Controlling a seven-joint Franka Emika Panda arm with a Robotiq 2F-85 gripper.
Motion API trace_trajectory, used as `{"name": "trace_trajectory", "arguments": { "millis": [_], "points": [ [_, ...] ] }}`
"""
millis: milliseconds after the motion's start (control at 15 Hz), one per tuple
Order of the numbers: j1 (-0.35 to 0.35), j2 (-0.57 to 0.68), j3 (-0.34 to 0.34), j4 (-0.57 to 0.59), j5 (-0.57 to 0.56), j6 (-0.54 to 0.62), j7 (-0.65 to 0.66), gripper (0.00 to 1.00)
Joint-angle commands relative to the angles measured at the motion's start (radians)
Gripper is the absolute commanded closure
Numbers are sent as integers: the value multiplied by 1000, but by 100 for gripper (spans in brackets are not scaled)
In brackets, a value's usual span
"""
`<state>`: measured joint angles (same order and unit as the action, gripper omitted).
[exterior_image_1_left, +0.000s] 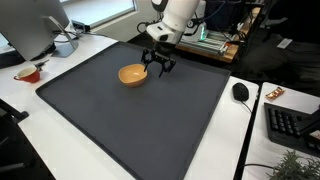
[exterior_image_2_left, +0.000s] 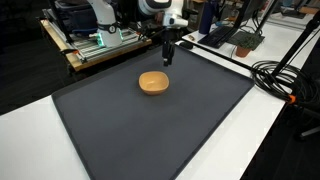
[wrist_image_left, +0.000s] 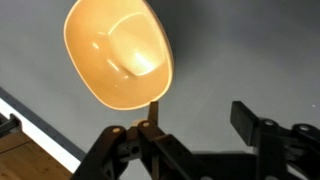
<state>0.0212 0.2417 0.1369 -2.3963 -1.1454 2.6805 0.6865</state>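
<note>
Jaws stand apart on the black gripper (exterior_image_1_left: 158, 68), holding nothing; it hangs low just beside the round orange plastic bowl (exterior_image_1_left: 132, 75), which rests upright on the dark grey mat (exterior_image_1_left: 120, 125).

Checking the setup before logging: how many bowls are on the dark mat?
1. The orange bowl sits on the dark mat, close beside the open gripper; none seems hidden.

A small orange-yellow bowl (exterior_image_1_left: 132, 75) stands upright and empty on the dark mat (exterior_image_1_left: 120, 130), just beside the gripper (exterior_image_1_left: 158, 66). In the wrist view its glossy inside is bare. Its rim lies close to one fingertip (wrist_image_left: 154, 112), outside the gap between the fingers. Whether they touch cannot be told.
</note>
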Motion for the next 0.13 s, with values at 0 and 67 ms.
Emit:
{"name": "trace_trajectory", "arguments": {
  "millis": [0,67],
  "points": [
    [17,-30,2,-17,-11,-8,27,19],
    [21,-37,4,-20,-8,-9,24,11]
  ]
}}
